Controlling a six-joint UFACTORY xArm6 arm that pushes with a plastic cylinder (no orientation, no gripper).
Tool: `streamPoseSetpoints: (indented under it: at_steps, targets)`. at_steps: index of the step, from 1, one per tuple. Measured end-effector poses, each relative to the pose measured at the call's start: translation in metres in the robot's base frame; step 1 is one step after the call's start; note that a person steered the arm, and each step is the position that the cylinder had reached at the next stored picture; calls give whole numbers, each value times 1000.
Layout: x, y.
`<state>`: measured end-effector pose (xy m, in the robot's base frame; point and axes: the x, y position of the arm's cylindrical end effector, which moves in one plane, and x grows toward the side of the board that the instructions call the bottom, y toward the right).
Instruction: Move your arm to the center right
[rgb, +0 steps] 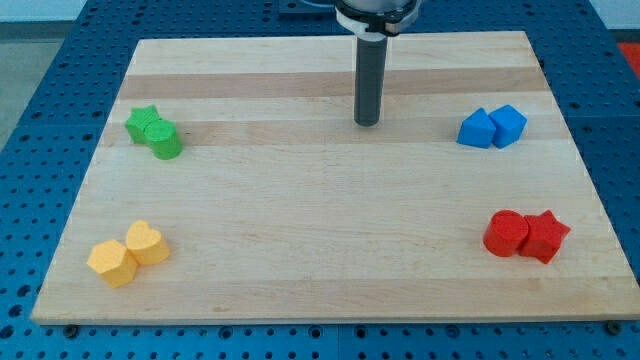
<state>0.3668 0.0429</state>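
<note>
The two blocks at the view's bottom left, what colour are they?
Yellow; the two yellow blocks touch each other, seen plainly in the camera view.

A straight dark grey rod (plain, unmarked) hangs from a black, white-rimmed round mount (376, 14).

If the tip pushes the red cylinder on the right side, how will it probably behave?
The red cylinder stands on its flat end, so it would probably slide, not roll. It touches the red star, so both may move together. My tip is far from it.
</note>
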Motion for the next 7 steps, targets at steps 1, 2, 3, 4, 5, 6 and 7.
streamPoseSetpoints:
  at_steps: [1,2,3,4,5,6,7]
  targets:
    - [0,0]
    - [-8,60]
    - [-11,75]
    - [-16,135]
    - [-28,145]
    - [-39,202]
    - [-11,207]
